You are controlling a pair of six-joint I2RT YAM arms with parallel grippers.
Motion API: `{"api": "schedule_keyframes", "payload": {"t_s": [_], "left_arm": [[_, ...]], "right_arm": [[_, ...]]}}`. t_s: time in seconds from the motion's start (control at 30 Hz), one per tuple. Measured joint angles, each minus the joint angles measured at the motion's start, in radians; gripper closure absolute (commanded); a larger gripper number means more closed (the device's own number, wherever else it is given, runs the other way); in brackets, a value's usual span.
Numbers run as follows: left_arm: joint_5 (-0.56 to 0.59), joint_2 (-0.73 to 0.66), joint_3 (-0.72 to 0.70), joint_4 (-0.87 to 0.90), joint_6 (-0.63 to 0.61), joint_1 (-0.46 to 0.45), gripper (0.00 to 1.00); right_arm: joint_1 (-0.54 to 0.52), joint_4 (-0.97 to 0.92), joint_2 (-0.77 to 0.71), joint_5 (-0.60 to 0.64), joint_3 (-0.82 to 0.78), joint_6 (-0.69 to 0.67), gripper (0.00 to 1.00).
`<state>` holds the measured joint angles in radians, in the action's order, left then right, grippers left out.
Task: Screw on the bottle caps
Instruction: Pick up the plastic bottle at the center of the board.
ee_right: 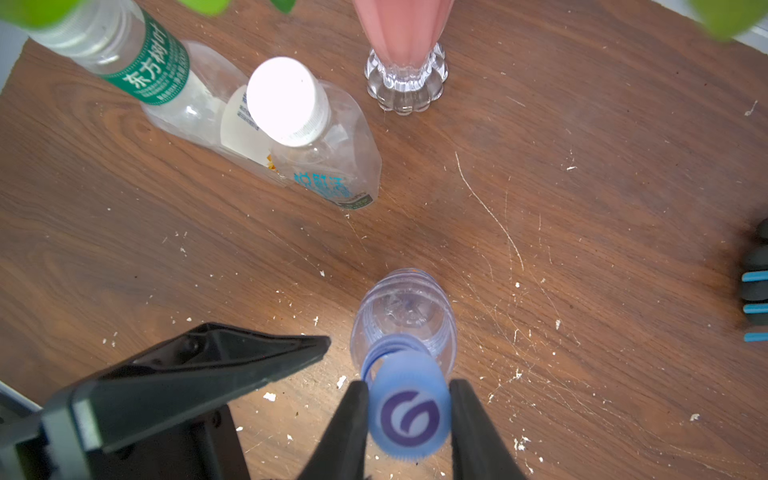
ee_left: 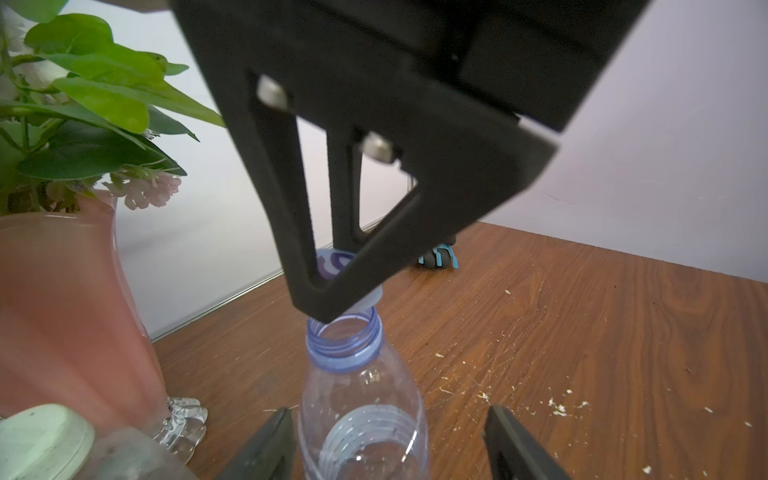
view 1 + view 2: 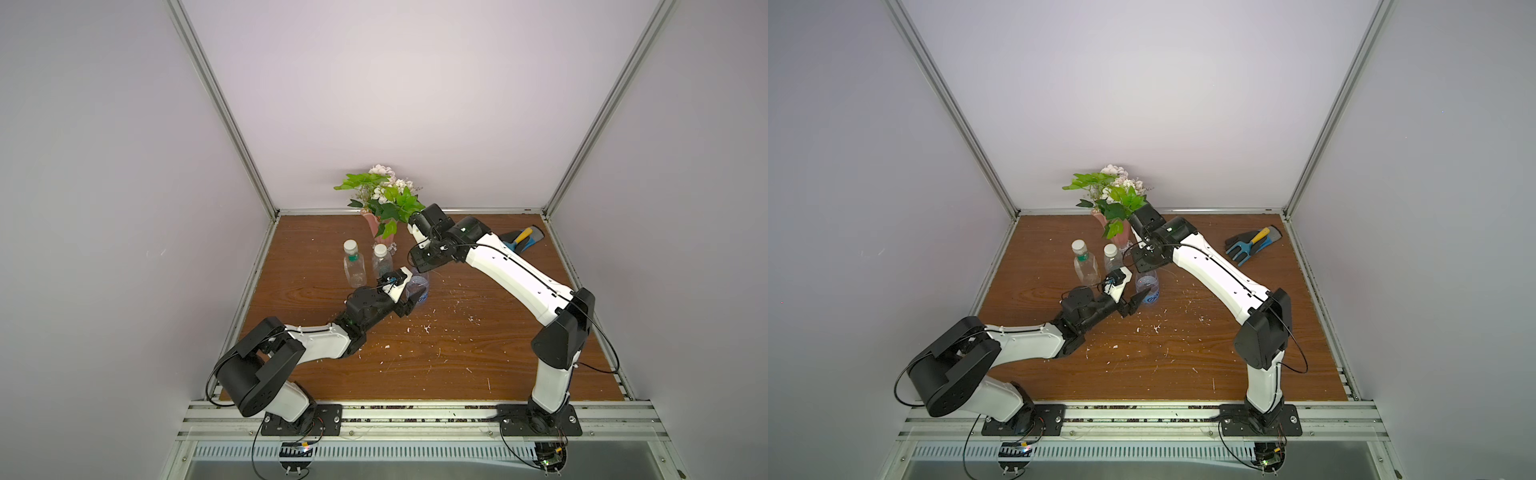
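Note:
In the right wrist view my right gripper (image 1: 408,384) is shut on the blue cap (image 1: 409,415) with the swirl mark. It holds the cap tilted, just above the open neck of the blue-labelled bottle (image 1: 403,311). That bottle (image 3: 417,286) stands upright mid-table. My left gripper (image 2: 389,411) is open around the bottle's body (image 2: 357,399); one finger is close to its side and the other stands well apart. Two other bottles stand left of it: a squarish one (image 3: 353,266) with a green neck ring and a round one (image 3: 381,262). Each has a white cap on.
A pink vase (image 3: 384,228) of flowers and leaves stands close behind the bottles, next to my right wrist. A glove and a garden hand fork lie at the back right. White crumbs (image 3: 428,328) are scattered over the wooden table.

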<state>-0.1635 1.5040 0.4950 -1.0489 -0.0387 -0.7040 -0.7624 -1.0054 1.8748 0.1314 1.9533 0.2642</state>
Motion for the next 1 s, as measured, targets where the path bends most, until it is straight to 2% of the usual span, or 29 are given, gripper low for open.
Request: {"api": "schedule_keyframes", "payload": {"t_s": [1.0], "left_arm": [[0.014,0.071,0.024,-0.008,-0.018,0.006,0.41]], "right_arm": [[-0.010,-0.020,0.027,0.003,0.018,-0.015,0.72]]}}
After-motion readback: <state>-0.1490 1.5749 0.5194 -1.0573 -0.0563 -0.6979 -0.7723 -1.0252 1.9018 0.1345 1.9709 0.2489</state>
